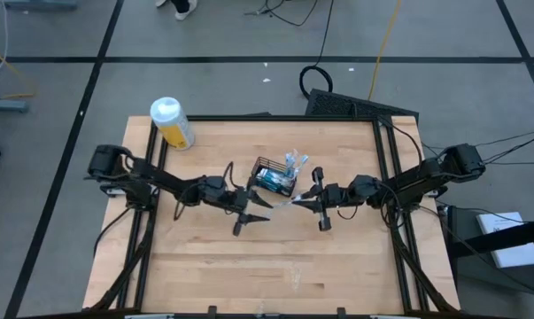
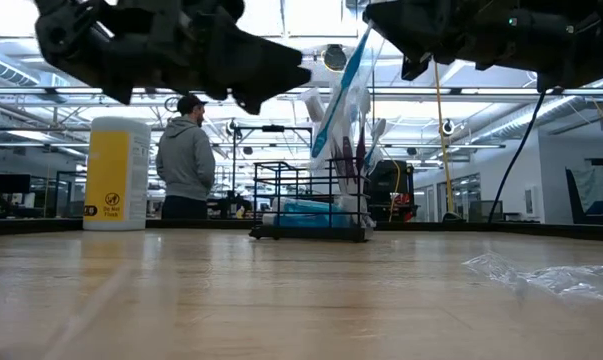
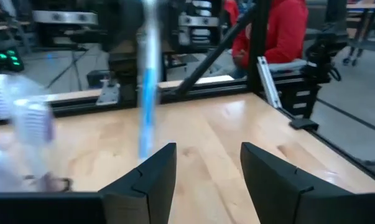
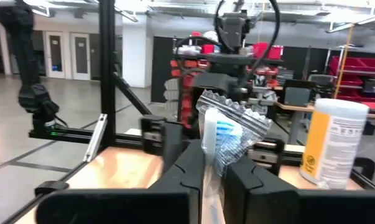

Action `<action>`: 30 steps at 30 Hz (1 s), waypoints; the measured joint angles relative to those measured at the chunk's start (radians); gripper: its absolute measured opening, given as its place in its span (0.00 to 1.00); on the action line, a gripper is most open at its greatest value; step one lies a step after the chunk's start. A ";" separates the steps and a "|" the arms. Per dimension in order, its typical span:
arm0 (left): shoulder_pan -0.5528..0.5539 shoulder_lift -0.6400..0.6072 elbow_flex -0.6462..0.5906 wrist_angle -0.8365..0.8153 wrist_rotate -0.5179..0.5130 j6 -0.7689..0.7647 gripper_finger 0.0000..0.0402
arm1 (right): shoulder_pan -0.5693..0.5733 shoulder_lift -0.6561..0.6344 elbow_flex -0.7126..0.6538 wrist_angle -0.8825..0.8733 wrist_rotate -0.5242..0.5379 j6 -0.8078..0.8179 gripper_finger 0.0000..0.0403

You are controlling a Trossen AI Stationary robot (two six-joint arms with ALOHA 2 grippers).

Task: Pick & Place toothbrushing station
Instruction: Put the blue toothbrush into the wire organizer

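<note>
I take the wire-mesh basket (image 1: 274, 176) as my landmark: it sits on the wooden table (image 1: 249, 266) near the far edge, roughly midway across, with teal tubes (image 2: 306, 210) lying in its bottom and toothbrushes (image 2: 339, 90) standing up against its side nearer my right arm.

My left gripper (image 1: 249, 213) hangs above the table just on the near-left side of the basket. Its fingers (image 3: 151, 177) are spread apart with nothing between them; in my left wrist view a blue-and-white toothbrush (image 3: 148, 81) stands upright just beyond the gap. I judge the fingers are wide because that brush is now my right gripper's to support, not my left's.

My right gripper (image 1: 318, 202) hovers just on the near-right side of the basket, clamped on that toothbrush in a crinkled clear wrapper (image 4: 227, 137). Holding it upright and this close suits dropping it in beside the others, I think.

A loose scrap of clear plastic (image 2: 541, 278) lies on the table nearer than the basket. The yellow bottle (image 1: 172, 122) stands well apart, beyond the basket's left. A person in a grey hoodie (image 2: 186, 160) stands in the room behind.
</note>
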 joint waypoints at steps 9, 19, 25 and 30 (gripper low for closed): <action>-0.001 -0.103 -0.146 0.012 -0.052 -0.043 0.46 | 0.035 -0.077 -0.001 -0.110 0.066 0.011 0.04; -0.044 -0.113 -0.259 0.016 -0.096 -0.093 0.46 | 0.125 -0.407 0.000 -0.469 0.371 -0.093 0.04; -0.054 -0.113 -0.272 0.011 -0.169 -0.097 0.46 | 0.051 -0.545 0.000 -0.567 0.410 -0.148 0.04; -0.053 -0.113 -0.272 0.012 -0.195 -0.099 0.46 | -0.053 -0.538 0.000 -0.589 0.326 -0.128 0.04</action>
